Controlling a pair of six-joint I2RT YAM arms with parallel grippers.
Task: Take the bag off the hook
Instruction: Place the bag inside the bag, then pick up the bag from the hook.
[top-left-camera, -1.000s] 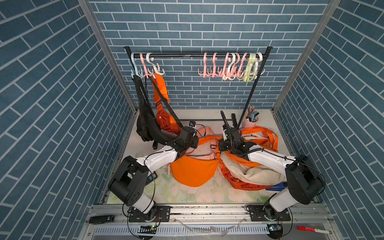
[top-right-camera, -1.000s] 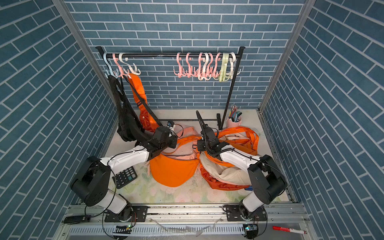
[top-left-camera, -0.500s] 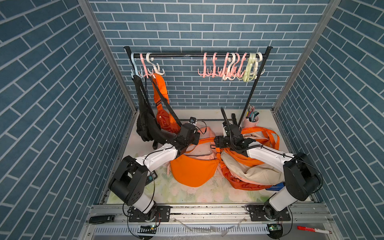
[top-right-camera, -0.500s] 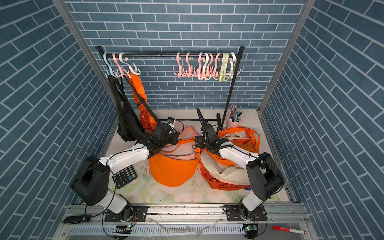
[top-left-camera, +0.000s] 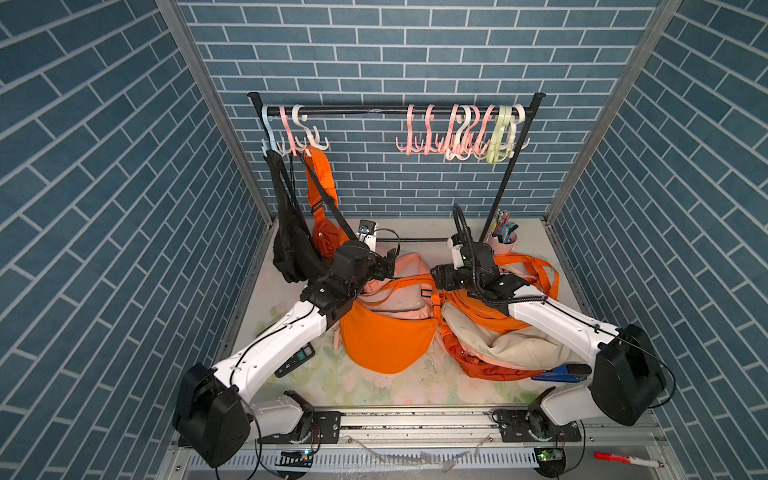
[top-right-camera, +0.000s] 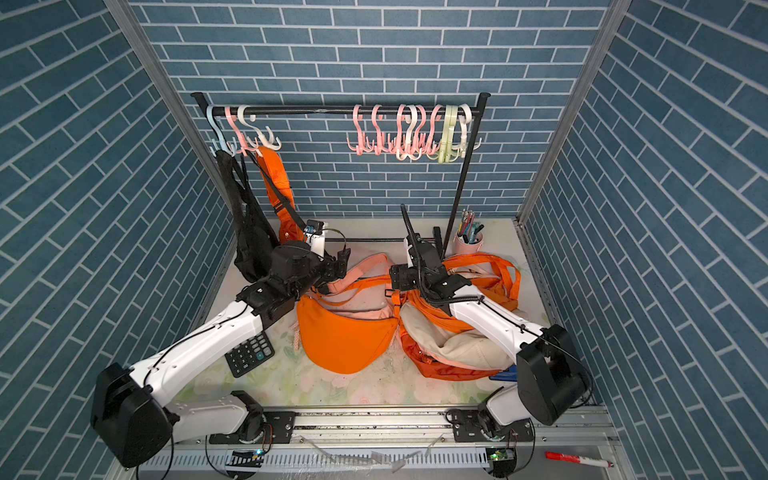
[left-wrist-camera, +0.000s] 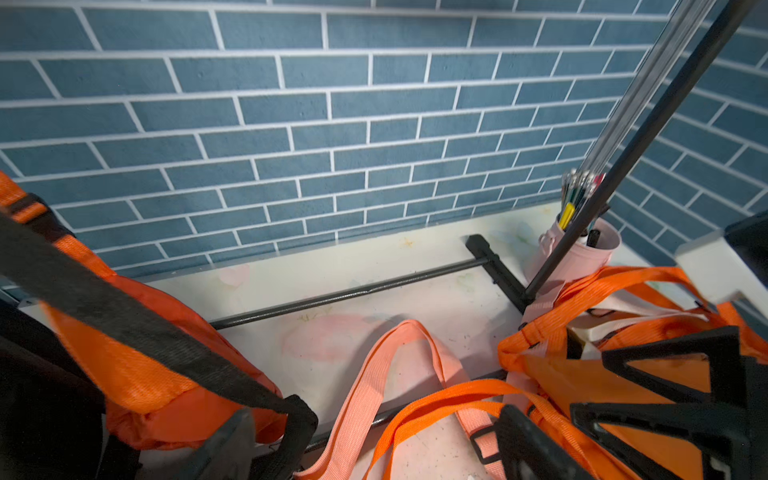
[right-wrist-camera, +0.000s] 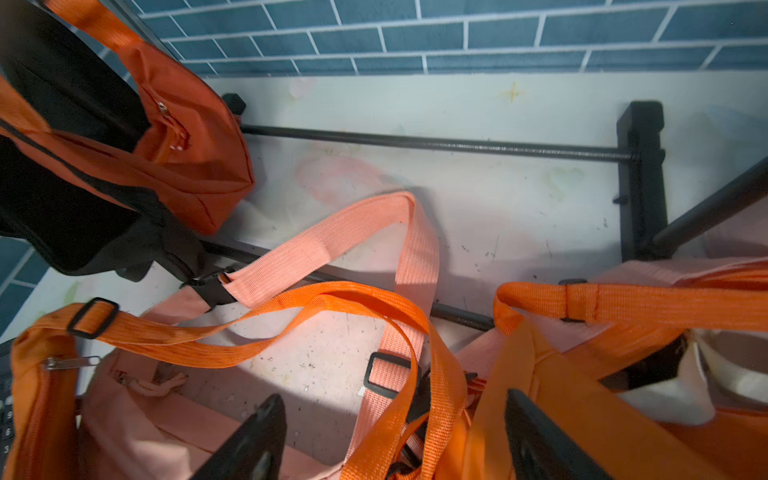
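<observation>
Just now the left gripper (left-wrist-camera: 378, 415) and right gripper (right-wrist-camera: 395, 399) opened wide — each grips nothing — so the orange crescent-shaped fabric bag (top-left-camera: 390, 336) lies released, seemingly unhooked.

I see blue brick-pattern walls (top-left-camera: 415, 54), a floral mat (top-left-camera: 374, 386), several orange bags (top-left-camera: 386, 338), one black bag (top-left-camera: 291, 249), pink hooks (top-left-camera: 451, 129).

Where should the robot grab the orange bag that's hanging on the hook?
Probably the wide orange strap just under its hook, coming from the front. Up there the strap hangs flat and bare. Lower down a black strap crosses it, and the pouch is partly hidden by the left arm.
</observation>
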